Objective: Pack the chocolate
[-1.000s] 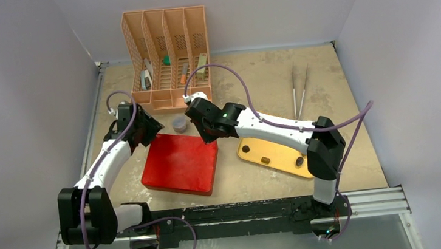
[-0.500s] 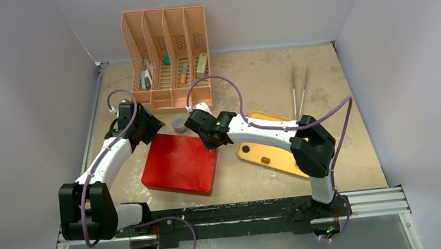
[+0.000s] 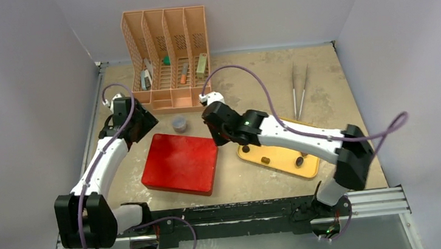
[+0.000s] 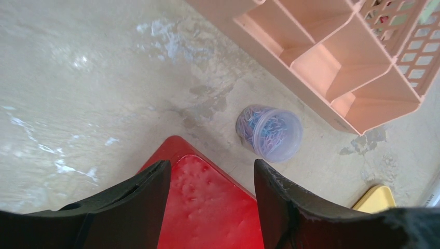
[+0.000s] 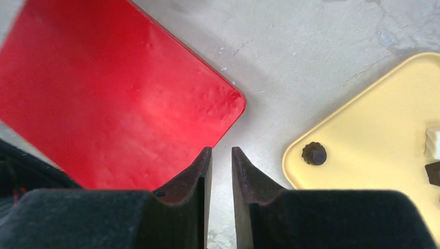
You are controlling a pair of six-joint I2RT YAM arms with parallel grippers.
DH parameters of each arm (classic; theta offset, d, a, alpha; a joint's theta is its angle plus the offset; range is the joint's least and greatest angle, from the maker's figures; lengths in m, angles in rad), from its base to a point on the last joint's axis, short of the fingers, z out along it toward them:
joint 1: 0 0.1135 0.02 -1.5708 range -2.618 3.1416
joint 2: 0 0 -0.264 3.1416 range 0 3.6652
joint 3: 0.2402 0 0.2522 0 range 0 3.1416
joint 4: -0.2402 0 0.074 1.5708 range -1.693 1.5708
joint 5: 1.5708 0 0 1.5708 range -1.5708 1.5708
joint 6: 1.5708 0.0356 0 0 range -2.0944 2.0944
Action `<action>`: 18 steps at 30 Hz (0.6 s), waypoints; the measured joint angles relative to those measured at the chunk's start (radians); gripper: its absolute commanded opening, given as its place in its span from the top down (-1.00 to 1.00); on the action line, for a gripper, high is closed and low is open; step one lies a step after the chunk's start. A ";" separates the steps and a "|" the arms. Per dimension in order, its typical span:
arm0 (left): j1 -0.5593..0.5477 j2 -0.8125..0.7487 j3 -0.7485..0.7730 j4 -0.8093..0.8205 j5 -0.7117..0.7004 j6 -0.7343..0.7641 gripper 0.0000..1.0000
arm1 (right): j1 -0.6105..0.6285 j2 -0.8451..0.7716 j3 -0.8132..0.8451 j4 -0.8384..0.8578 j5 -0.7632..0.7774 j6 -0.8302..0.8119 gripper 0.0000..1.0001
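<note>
A closed red box (image 3: 179,164) lies at the front left of the table. To its right is a yellow tray (image 3: 251,152) holding chocolate: a caramel piece (image 3: 265,159) and two dark pieces (image 3: 299,161). The right wrist view shows a dark round piece (image 5: 314,153) in the tray's corner (image 5: 363,129) and a cream piece (image 5: 431,142) at the edge. My right gripper (image 3: 222,138) (image 5: 221,150) hovers over the gap between box and tray, its jaws nearly together and empty. My left gripper (image 3: 139,127) (image 4: 211,168) is open and empty over the box's far left corner (image 4: 207,207).
A small clear tub of paper clips (image 3: 179,124) (image 4: 270,132) stands just behind the box. A peach desk organizer (image 3: 169,56) (image 4: 332,62) with small items is at the back. Two thin metal sticks (image 3: 300,89) lie at the back right.
My right gripper has drawn back from the box's far right corner, to the right toward the tray. My left gripper has shifted slightly back and left.
</note>
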State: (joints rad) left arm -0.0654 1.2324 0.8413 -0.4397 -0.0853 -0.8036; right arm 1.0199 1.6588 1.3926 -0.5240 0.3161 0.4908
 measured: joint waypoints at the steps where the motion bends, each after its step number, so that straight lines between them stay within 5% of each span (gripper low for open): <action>1: 0.000 -0.013 0.015 -0.012 -0.010 0.024 -0.20 | 0.000 -0.048 -0.034 0.024 0.000 0.007 0.34; 4: 0.000 -0.059 0.049 -0.049 -0.024 0.090 -0.32 | 0.000 -0.164 -0.121 0.103 0.008 0.032 -0.32; 9: -0.021 -0.154 0.079 -0.063 0.032 0.183 -0.61 | 0.000 -0.257 -0.190 0.165 0.015 0.070 -0.94; 18: -0.329 -0.241 0.172 -0.009 0.124 0.274 -0.72 | 0.000 -0.491 -0.225 0.109 0.088 0.145 -0.98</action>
State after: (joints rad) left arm -0.3946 0.9909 1.0134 -0.4488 0.0387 -0.5301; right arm 1.0203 1.1683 1.1679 -0.4152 0.4042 0.6357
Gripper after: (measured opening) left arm 0.848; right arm 0.987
